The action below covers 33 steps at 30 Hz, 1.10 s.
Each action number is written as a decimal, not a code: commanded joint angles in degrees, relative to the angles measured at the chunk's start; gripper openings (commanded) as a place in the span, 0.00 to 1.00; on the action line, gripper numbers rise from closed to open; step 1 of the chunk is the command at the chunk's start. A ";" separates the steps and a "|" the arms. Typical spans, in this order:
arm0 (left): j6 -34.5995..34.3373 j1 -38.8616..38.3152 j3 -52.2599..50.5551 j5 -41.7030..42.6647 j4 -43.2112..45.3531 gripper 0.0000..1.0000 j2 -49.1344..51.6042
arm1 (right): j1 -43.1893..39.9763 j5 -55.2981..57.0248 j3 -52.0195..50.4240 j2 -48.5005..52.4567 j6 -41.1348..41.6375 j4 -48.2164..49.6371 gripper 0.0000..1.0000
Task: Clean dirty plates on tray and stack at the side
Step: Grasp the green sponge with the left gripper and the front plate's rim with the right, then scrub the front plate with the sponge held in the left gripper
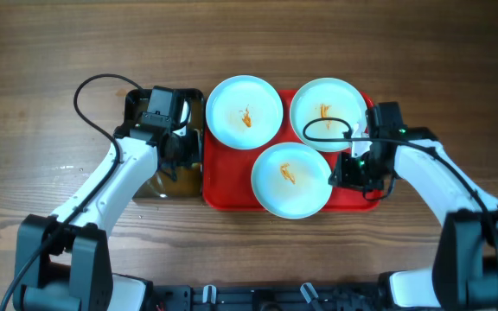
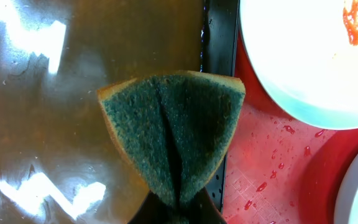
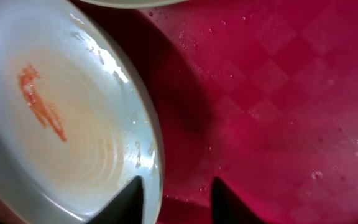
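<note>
Tray is red, rectangular, with rounded corners and a checker-textured floor, wet with droplets. It carries three round, pale mint-white shallow plates of one size. The far-left plate and far-right plate sit side by side along the tray's far half. The near plate is centred at the tray's near edge, close under both. Each has a small orange smear in the middle, and the near plate also shows a faint tan ring stain around its smear in the right wrist view. The right gripper is at the tray's right side with fingers apart, one over the near plate's inner wall and the other over bare tray, the rim between them. Whether they touch it I cannot tell. A black cable loops across the far-right plate. Against the tray's left edge is a black basin of brownish liquid. Over it the left gripper is clamped on a green sponge, which is folded into a fan with a tan edge. All of this sits on a wood-grain table.
</note>
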 commanded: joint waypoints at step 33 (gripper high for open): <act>-29.92 -23.63 0.74 27.41 29.03 0.04 16.48 | 6.93 -1.90 0.79 3.67 7.43 4.87 0.04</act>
